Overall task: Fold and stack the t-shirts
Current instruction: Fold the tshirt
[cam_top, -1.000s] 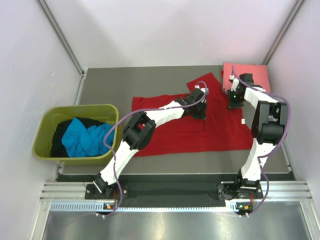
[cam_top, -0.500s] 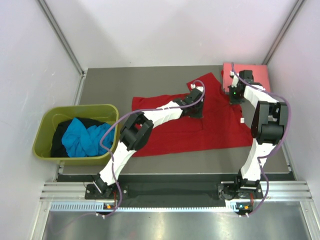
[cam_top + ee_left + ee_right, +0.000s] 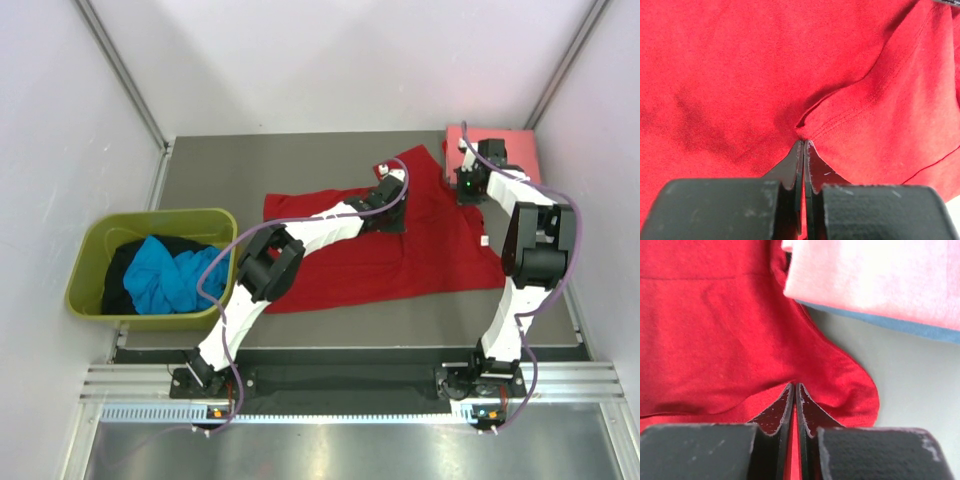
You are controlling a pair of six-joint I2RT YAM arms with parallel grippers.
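Red t-shirt [image 3: 400, 255] pinched by left gripper [image 3: 803, 144] and right gripper [image 3: 794, 386].
It is spread mid-table [image 3: 300, 165]; red cloth is clamped between each pair of closed fingers near its far side. Beyond, a folded salmon-pink t-shirt [image 3: 512, 150] is laid on a blue t-shirt [image 3: 900, 326].

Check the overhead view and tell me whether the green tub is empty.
No, the olive-green tub holds a crumpled turquoise shirt lying on black cloth.

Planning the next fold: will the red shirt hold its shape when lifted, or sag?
Probably sags: the red shirt puckers where the left gripper pinches it. Likely light: the right gripper holds a thin edge between shut tips.
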